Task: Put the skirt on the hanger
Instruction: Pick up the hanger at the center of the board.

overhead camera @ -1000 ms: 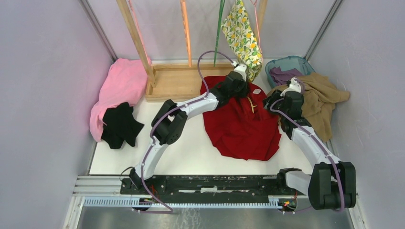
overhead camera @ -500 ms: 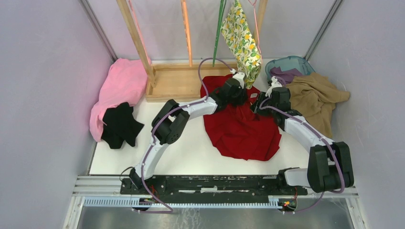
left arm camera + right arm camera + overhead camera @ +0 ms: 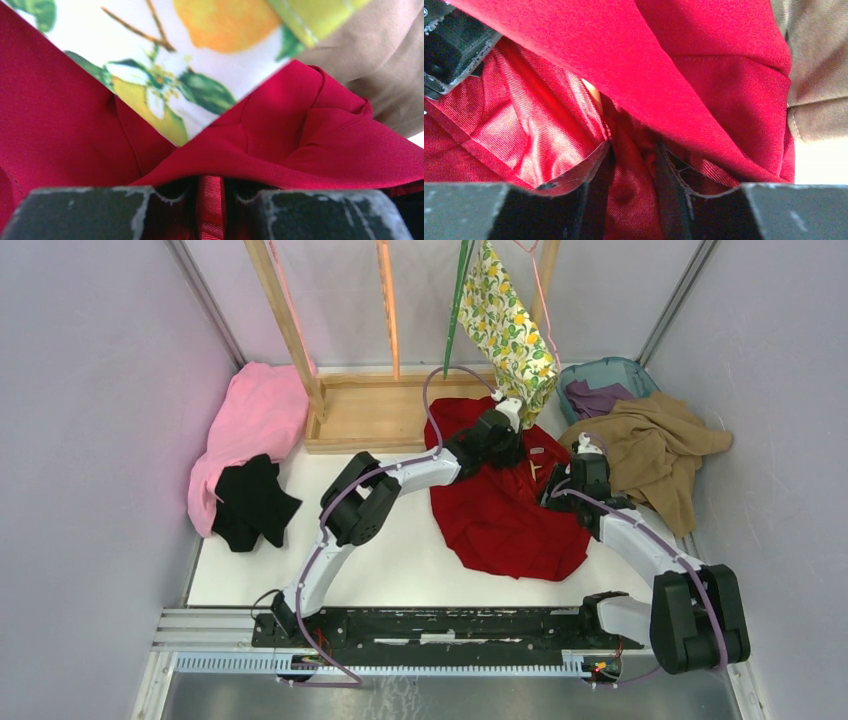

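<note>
Cream lemon-print cloth [image 3: 510, 325] seems already hung on the pink hanger [image 3: 541, 295] at the rack [image 3: 380, 410], yet the left gripper [image 3: 212, 192] clenches the red garment [image 3: 500, 520] and the right gripper [image 3: 634, 187] straddles it, grip unclear, so next the right gripper should close on it.

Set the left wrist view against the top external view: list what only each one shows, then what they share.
Only the left wrist view: a fold of the red garment pinched between the left jaws, seen close up. Only the top external view: both arms, the wooden rack, the pink hanger, a pink cloth, a black cloth and a teal basket. Both: the lemon-print cloth, the red garment and the tan garment.
</note>
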